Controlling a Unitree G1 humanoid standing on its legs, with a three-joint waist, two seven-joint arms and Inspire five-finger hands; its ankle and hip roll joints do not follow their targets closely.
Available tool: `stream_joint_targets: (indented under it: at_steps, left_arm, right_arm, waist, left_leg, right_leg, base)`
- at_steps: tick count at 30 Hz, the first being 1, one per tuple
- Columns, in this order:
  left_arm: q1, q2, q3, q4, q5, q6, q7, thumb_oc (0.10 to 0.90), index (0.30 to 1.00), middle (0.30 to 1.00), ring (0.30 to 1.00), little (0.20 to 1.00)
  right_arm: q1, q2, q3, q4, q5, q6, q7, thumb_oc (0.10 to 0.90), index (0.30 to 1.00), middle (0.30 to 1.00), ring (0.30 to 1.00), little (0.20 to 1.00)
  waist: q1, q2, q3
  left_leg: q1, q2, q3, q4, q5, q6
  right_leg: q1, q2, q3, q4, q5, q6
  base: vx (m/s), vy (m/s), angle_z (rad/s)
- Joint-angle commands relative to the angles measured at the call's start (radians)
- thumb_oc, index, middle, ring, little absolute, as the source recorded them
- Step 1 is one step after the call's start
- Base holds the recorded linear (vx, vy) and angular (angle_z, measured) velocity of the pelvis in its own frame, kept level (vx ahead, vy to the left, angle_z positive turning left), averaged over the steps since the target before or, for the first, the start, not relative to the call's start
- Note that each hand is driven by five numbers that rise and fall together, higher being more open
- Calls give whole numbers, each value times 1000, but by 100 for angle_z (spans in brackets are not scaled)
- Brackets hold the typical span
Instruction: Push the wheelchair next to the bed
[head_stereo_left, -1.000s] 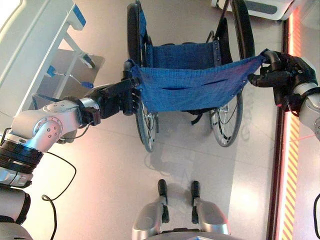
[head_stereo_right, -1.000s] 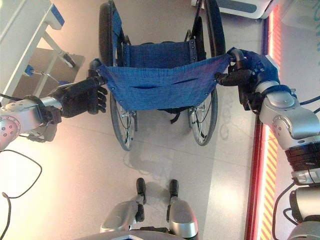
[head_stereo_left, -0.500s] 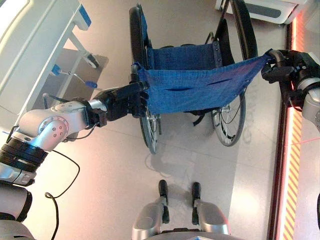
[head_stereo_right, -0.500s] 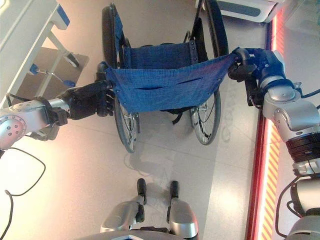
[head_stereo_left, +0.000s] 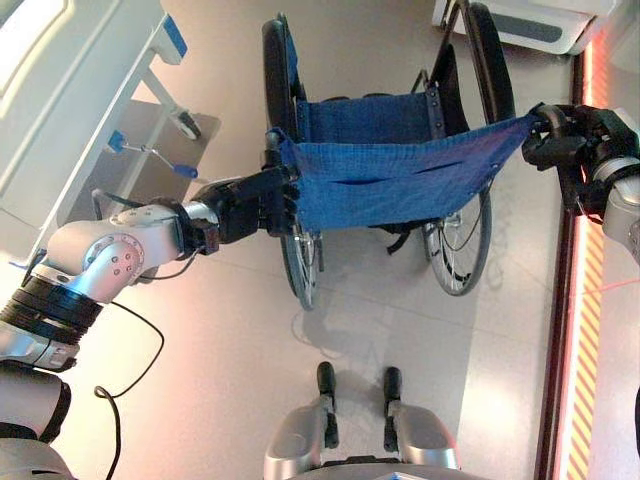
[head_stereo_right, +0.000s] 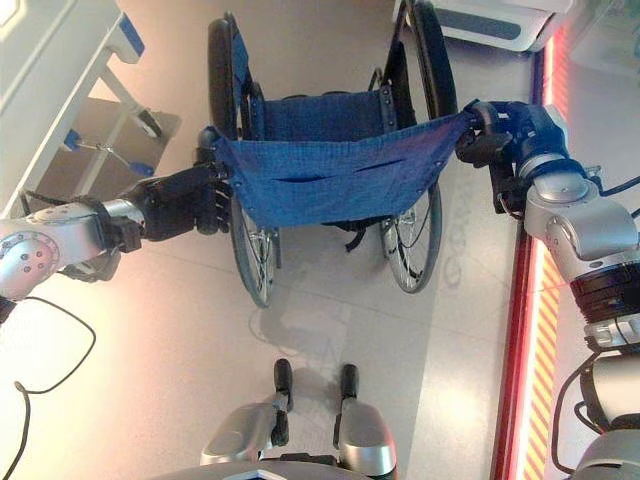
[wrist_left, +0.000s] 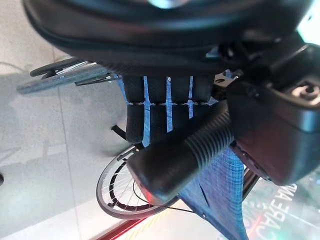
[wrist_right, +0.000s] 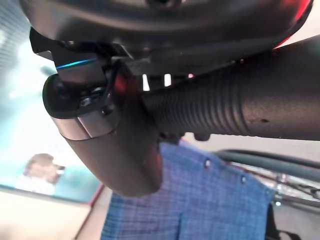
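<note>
Wheelchair (head_stereo_left: 385, 170) stands on the floor (head_stereo_left: 230, 350) straight ahead in the left eye view, its blue backrest cloth (head_stereo_left: 400, 185) stretched between the two push handles. The left hand (head_stereo_left: 255, 205) is curled round the left handle and the right hand (head_stereo_left: 575, 150) round the right one. A white bed (head_stereo_left: 70, 90) with blue fittings runs along the left side, near the chair but apart from it.

The right eye view shows the same scene, with more of the red striped floor line (head_stereo_right: 525, 330) at the right.

The left wrist view shows what the head views hide: fingers (wrist_left: 150, 117) wrapped over the ribbed handle grip (wrist_left: 185, 155), a spoked wheel (wrist_left: 120, 197) beyond.

The right wrist view shows the thumb (wrist_right: 115, 145) closed against the other ribbed grip (wrist_right: 240, 110), blue cloth behind it.
</note>
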Motion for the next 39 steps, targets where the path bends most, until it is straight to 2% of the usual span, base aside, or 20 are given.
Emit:
stream_joint_targets:
  at_steps: [1,3,4,6,7,10,13,15,22,24,25,28,30,31,32,33,34,37,38,39]
  left_arm:
    - [-25,-14,106,5,-43,-38,49,400,300,300,300,300]
    - [-5,-9,136,6,-50,-25,57,400,300,300,300,300]
    - [14,-5,165,2,-57,-13,66,400,300,300,300,300]
    - [33,-12,189,-5,-68,-5,77,400,300,300,300,300]
    - [35,-12,192,-7,-70,-3,79,400,300,300,300,300]
    - [113,0,257,-42,-94,15,99,400,300,300,300,300]
    - [226,11,324,-74,-96,-7,90,400,300,300,300,300]
    - [274,10,360,-79,-85,-15,72,400,300,300,300,300]
    - [273,6,394,-45,-74,58,40,400,300,300,300,300]
    - [253,2,369,-13,-44,88,28,400,300,300,300,300]
    - [231,3,355,5,-47,92,34,400,300,300,300,300]
    - [206,7,343,8,-69,99,40,400,300,300,300,300]
    - [185,16,322,6,-77,108,40,400,300,300,300,300]
    - [174,23,309,-5,-81,102,44,400,300,300,300,300]
    - [172,24,308,-8,-83,97,47,400,300,300,300,300]
    - [156,21,298,-9,-96,53,59,400,300,300,300,300]
    - [152,20,297,-6,-97,45,61,400,300,300,300,300]
    - [55,3,243,46,-105,-42,73,400,300,300,300,300]
    - [20,1,223,57,-115,-65,87,400,300,300,300,300]
    - [-65,4,186,95,-131,-106,107,400,300,300,300,300]
  right_arm:
    - [12,47,5,-135,38,-23,102,400,300,300,300,300]
    - [19,55,-2,-147,30,-4,108,400,300,300,300,300]
    - [27,62,-9,-166,26,13,109,400,300,300,300,300]
    - [38,74,-15,-191,17,39,105,400,300,300,300,300]
    - [40,76,-16,-193,15,42,105,400,300,300,300,300]
    - [67,94,-11,-222,-19,57,128,400,300,300,300,300]
    - [96,85,-7,-233,-22,38,163,400,300,300,300,300]
    - [116,86,-18,-234,-25,36,187,400,300,300,300,300]
    - [163,87,-49,-240,0,81,215,400,300,300,300,300]
    - [183,101,-59,-243,13,89,198,400,300,300,300,300]
    - [181,107,-57,-249,23,94,188,400,300,300,300,300]
    - [168,113,-47,-265,33,104,160,400,300,300,300,300]
    - [164,117,-51,-268,34,109,147,400,300,300,300,300]
    - [136,112,-40,-259,36,103,140,400,300,300,300,300]
    - [127,110,-36,-255,39,99,139,400,300,300,300,300]
    - [71,96,-15,-231,46,77,134,400,300,300,300,300]
    - [56,94,-7,-221,47,71,135,400,300,300,300,300]
    - [-80,66,49,-133,53,14,144,400,300,300,300,300]
    - [-128,59,71,-114,58,5,146,400,300,300,300,300]
    - [-226,56,115,-70,65,-16,152,400,300,300,300,300]
  waist:
    - [28,-48,-63]
    - [35,-76,-58]
    - [46,-94,-47]
    - [50,-99,-41]
    - [50,-98,-43]
    - [90,-58,-50]
    - [151,-1,-59]
    - [176,5,-72]
    - [177,-15,-187]
    - [174,-22,-211]
    - [166,-34,-219]
    - [159,-38,-233]
    - [155,-42,-245]
    - [158,-45,-253]
    - [156,-45,-252]
    - [149,-45,-224]
    - [144,-42,-220]
    - [108,-38,-135]
    - [93,-42,-110]
    - [59,-37,-58]
  left_leg:
    - [-51,46,-1,196,-48,-59]
    - [-100,82,1,336,-53,-66]
    - [-188,107,-19,502,8,-79]
    - [-293,107,-32,679,47,-79]
    - [-302,107,-34,686,51,-78]
    - [-353,33,-31,522,121,-75]
    - [-391,5,-7,193,266,-114]
    - [-394,-6,-21,86,275,-117]
    - [-325,-34,33,187,104,-38]
    - [-298,-45,52,227,50,-4]
    - [-261,-68,69,234,25,19]
    - [-244,-88,69,237,9,26]
    - [-251,-106,60,253,2,19]
    - [-267,-121,50,285,1,7]
    - [-272,-123,46,297,0,3]
    - [-322,-133,32,372,37,-24]
    - [-335,-133,26,390,39,-30]
    - [-410,-147,-4,512,34,-58]
    - [-412,-151,-5,535,10,-59]
    - [-384,-147,-23,552,-71,-57]
  right_leg:
    - [-69,27,5,132,7,-25]
    - [-65,19,-11,157,8,-33]
    - [-58,25,-17,178,5,-47]
    - [-56,42,-19,203,-5,-71]
    - [-57,44,-18,205,-6,-72]
    - [-23,95,33,247,-56,-81]
    - [69,166,83,230,-111,-93]
    - [116,170,108,217,-130,-91]
    - [183,157,144,307,-248,-73]
    - [148,147,97,489,-218,-42]
    - [105,121,71,618,-126,12]
    - [47,141,85,637,-54,33]
    - [43,141,85,564,-77,15]
    - [41,119,83,416,-126,-20]
    - [45,117,81,386,-140,-28]
    - [26,104,105,247,-134,-62]
    - [25,105,106,226,-125,-67]
    - [-71,27,154,82,48,-40]
    - [-119,-14,169,54,99,-16]
    - [-224,-84,184,20,155,35]
  base:
    - [100,-233,6]
    - [119,-297,4]
    - [120,-322,8]
    - [129,-214,-10]
    - [213,-65,-23]
    - [357,102,-8]
    - [614,165,-40]
    - [618,172,-75]
    - [530,202,-46]
    - [637,282,-11]
    - [451,213,-2]
    - [348,124,9]
    - [300,26,7]
    - [238,-13,5]
    - [195,-44,-1]
    - [68,-41,-14]
    - [28,-43,-19]
    - [40,-90,40]
    - [52,-201,64]
    - [166,-267,51]
